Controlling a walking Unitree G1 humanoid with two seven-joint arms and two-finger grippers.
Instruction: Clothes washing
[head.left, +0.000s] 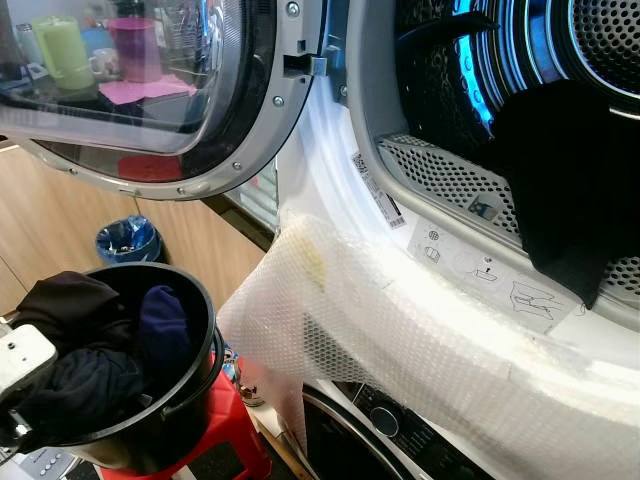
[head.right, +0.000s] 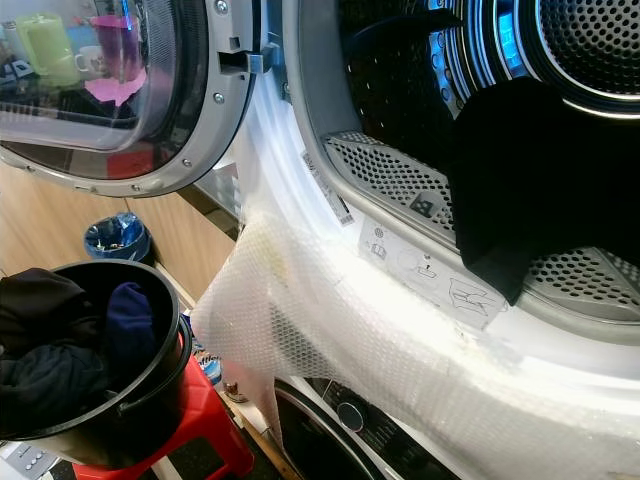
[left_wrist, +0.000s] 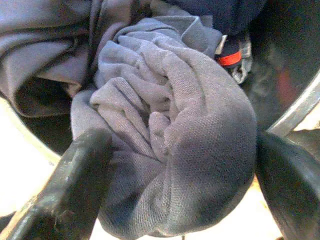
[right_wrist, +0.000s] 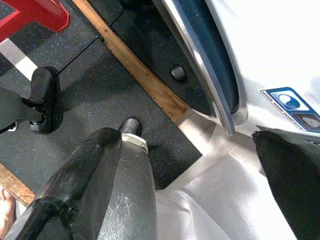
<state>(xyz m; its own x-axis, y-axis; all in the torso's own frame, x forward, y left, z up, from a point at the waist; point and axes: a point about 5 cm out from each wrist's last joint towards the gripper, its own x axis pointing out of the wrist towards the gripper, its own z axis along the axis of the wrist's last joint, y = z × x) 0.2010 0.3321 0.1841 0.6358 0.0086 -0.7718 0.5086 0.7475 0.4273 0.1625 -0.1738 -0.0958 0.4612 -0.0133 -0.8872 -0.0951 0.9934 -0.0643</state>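
1. Two machines are stacked at the right of the frame: an upper dryer (head.left: 470, 250) with its round door (head.left: 150, 100) swung open at upper left, and a lower washer (head.left: 380, 430) at the bottom edge.
2. One black garment (head.left: 565, 190) hangs over the drum's lower rim at upper right, partly inside the perforated drum (head.right: 590, 40).
3. Bubble wrap (head.left: 380, 330) drapes over the dryer's front lip, down across the centre of the frame.
4. At lower left, a black bucket (head.left: 190, 400) sits on a red stool (head.left: 230, 430) and holds dark clothes (head.left: 90, 370).
5. The left gripper (left_wrist: 180, 165) has its fingers (left_wrist: 75, 175) spread on either side of a rolled grey cloth (left_wrist: 200, 135) in the bucket, touching it but not clamped.
6. The right gripper (right_wrist: 200, 180) hangs with open fingers (right_wrist: 95, 170) above the dark speckled floor (right_wrist: 90, 95), beside the washer's front.
7. A blue bin (head.left: 128, 240) stands by the wooden cabinets (head.left: 50, 220) at left.
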